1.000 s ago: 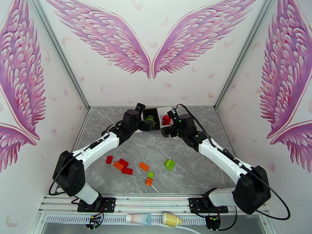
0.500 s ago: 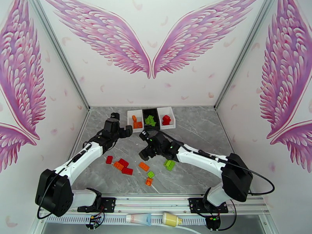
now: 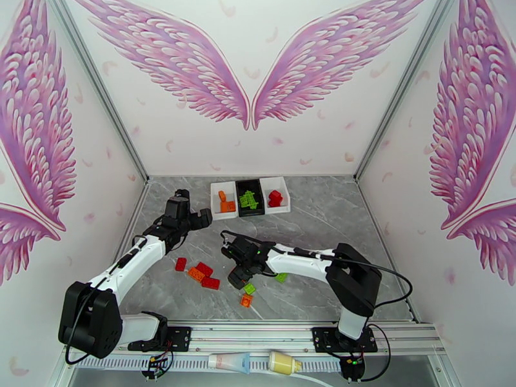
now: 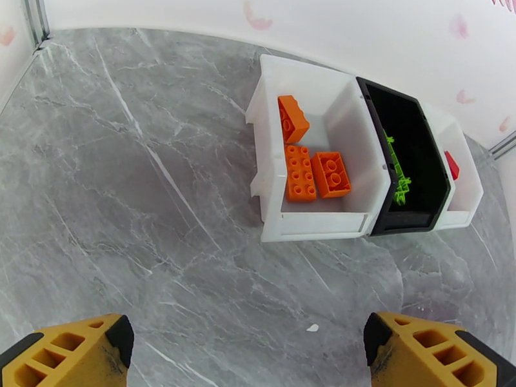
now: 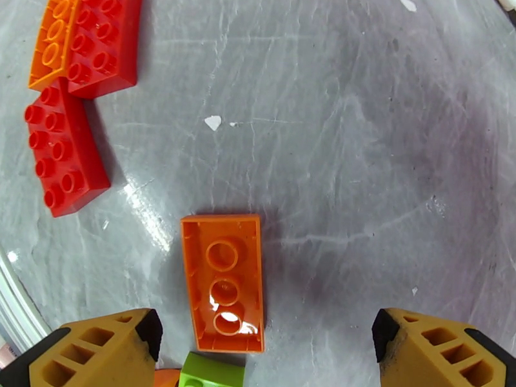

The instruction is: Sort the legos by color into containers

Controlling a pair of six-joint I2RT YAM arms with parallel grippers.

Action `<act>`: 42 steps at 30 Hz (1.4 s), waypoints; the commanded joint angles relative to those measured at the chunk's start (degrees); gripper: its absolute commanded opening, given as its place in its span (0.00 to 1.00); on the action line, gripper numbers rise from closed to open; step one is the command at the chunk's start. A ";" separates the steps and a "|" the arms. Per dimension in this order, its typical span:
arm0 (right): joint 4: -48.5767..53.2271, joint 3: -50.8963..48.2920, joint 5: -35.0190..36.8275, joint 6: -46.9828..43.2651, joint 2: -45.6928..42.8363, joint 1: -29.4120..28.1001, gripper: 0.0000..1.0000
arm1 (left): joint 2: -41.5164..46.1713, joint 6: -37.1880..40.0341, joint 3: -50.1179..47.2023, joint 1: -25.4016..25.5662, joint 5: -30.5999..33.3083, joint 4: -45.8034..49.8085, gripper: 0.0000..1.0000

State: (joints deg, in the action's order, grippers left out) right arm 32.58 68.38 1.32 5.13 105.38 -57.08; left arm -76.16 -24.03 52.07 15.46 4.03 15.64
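Grey marbled tabletop, walled on three sides, mostly bare. A row of three joined open boxes, white, black, white, sits at the far middle holding sorted bricks. The left gripper hangs before it, jaws wide and empty. The right gripper, jaws also wide and empty, straddles an upturned orange plastic brick. Red studded bricks lie well aside, and a green brick lies just beside the orange one.

A robot lab booth: white panel walls printed with pink wings, metal corner posts, a grey marble-look tabletop, two arms bolted to a front rail.
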 commanded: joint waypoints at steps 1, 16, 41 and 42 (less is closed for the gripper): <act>4.15 2.57 0.53 1.87 2.42 -0.69 0.91 | 0.45 1.00 -0.49 -0.22 -0.78 0.27 0.99; 5.46 5.88 1.43 6.39 7.23 -0.93 0.58 | -0.91 1.95 -1.02 -0.34 -2.21 -1.17 0.99; -4.54 1.98 1.23 12.83 -2.23 6.31 0.21 | 9.59 10.19 -9.19 0.44 -7.19 -10.92 0.99; -5.97 1.94 1.43 12.37 -2.93 7.50 0.21 | 10.58 11.00 -10.01 0.53 -7.28 -11.74 0.99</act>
State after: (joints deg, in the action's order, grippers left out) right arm 32.12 70.85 2.83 16.58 106.06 -51.86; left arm -68.82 -16.62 44.18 15.55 -1.80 8.23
